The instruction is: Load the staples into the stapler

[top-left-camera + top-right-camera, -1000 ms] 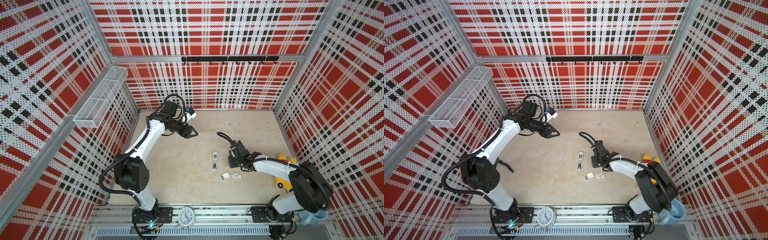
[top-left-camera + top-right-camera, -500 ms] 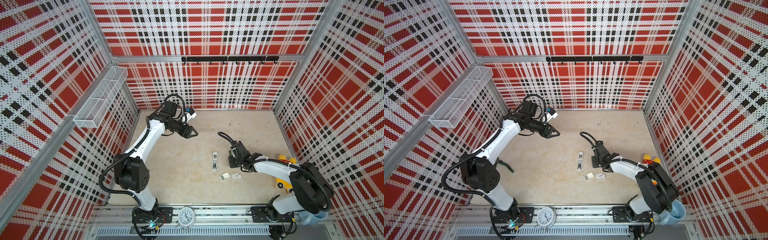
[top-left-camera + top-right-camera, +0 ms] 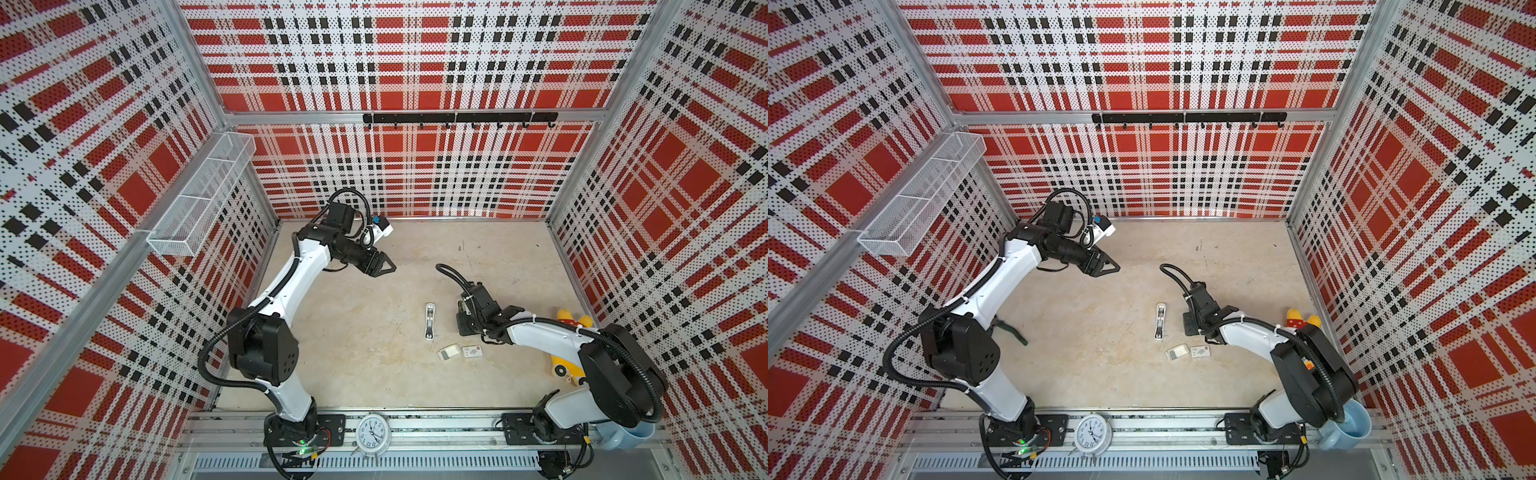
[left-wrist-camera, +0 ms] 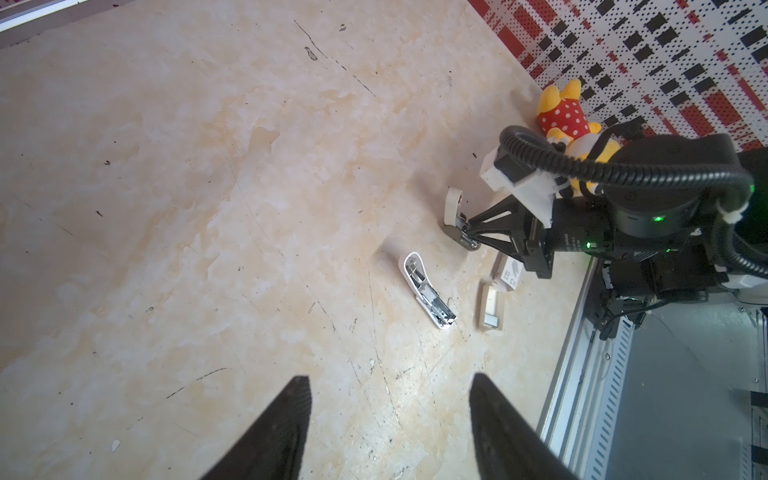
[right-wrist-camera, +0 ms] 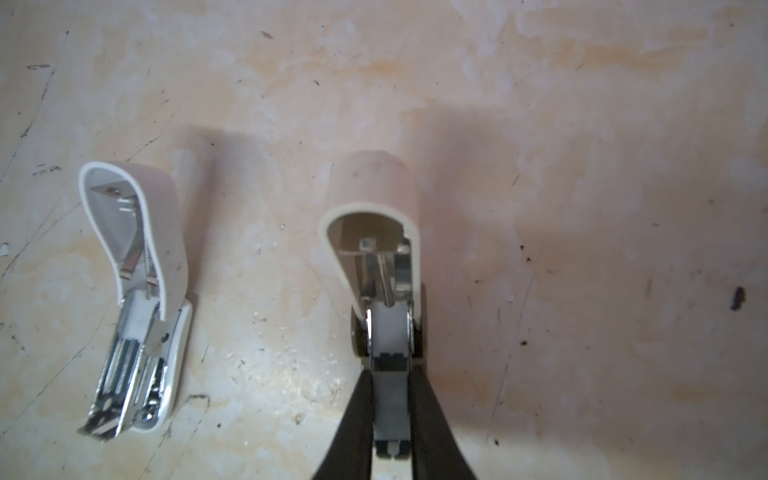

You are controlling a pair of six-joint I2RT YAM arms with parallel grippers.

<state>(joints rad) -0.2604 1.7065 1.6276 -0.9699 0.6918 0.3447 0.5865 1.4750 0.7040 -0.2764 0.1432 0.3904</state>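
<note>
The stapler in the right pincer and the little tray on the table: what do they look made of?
The stapler: smooth cream shell, likely plastic; bright reflective rail and spring inside, metal. The tray: matte white, folded walls, probably cardboard; the grey block in it looks like metal staples.

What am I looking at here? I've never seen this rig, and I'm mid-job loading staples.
This is a two-armed robot; each arm ends in a two-fingered gripper. Two pictures look down from overhead, and the other two come from a camera on each wrist. On the table lie an opened stapler, the staples in a small white tray, and their printed box sleeve. The right gripper grips a second stapler, lid swung up. The left gripper hangs open and empty, farther back.
</note>
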